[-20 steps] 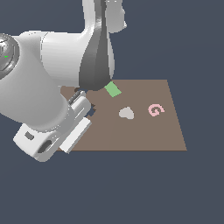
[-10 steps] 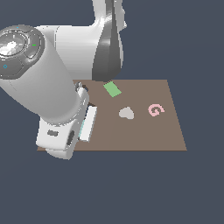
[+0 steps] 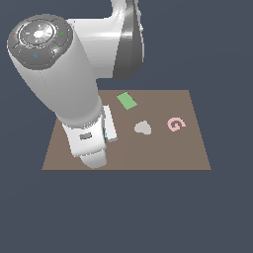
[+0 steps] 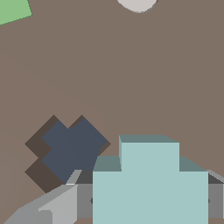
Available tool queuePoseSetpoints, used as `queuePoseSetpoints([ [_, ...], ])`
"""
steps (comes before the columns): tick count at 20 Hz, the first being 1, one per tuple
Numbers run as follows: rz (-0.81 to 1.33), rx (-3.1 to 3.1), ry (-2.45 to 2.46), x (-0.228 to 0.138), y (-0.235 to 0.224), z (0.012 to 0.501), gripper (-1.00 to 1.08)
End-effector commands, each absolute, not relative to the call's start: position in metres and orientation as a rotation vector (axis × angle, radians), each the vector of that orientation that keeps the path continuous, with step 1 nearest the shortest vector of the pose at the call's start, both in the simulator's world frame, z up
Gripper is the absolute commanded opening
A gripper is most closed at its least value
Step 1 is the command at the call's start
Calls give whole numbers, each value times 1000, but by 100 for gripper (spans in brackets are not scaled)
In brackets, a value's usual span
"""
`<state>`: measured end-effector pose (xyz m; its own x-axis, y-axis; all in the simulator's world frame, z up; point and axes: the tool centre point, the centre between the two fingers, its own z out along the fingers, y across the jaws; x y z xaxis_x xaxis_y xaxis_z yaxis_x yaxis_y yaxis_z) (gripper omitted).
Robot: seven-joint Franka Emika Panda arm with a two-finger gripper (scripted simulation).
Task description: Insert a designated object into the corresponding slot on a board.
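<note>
My gripper [image 4: 148, 202] is shut on the pale teal cross piece [image 4: 148, 183], with grey fingers [image 4: 52, 204] on either side of it. The dark cross-shaped slot [image 4: 68, 151] lies in the brown board [image 4: 144, 78] just beside the held piece, not under it. The slot looks turned about 45 degrees against the piece. In the exterior view the gripper [image 3: 107, 130] hangs over the left part of the board [image 3: 158, 153]. Only a teal sliver [image 3: 105, 133] shows there, and the arm hides the slot.
A green rectangle [image 3: 127, 101] [image 4: 13, 11] lies on the board's far side. A grey-white heart [image 3: 143, 128] [image 4: 138, 3] sits mid-board and a pink letter G [image 3: 175, 123] further to the exterior view's right. The bulky arm [image 3: 59, 74] covers the board's left.
The arm has swung and its big link now looms larger in the exterior view. The hand has shifted slightly to the exterior view's right over the board. The pieces on the board have not moved.
</note>
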<state>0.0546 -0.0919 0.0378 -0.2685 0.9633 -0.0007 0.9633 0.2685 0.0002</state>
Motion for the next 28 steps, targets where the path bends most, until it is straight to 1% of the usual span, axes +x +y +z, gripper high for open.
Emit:
queuePoseSetpoints([
  [1, 0, 1758, 2602, 47, -89, 39, -100],
  [15, -1, 1080, 2949, 13, -89, 40, -100],
  [28, -1, 802, 3036, 1, -95, 41, -100],
])
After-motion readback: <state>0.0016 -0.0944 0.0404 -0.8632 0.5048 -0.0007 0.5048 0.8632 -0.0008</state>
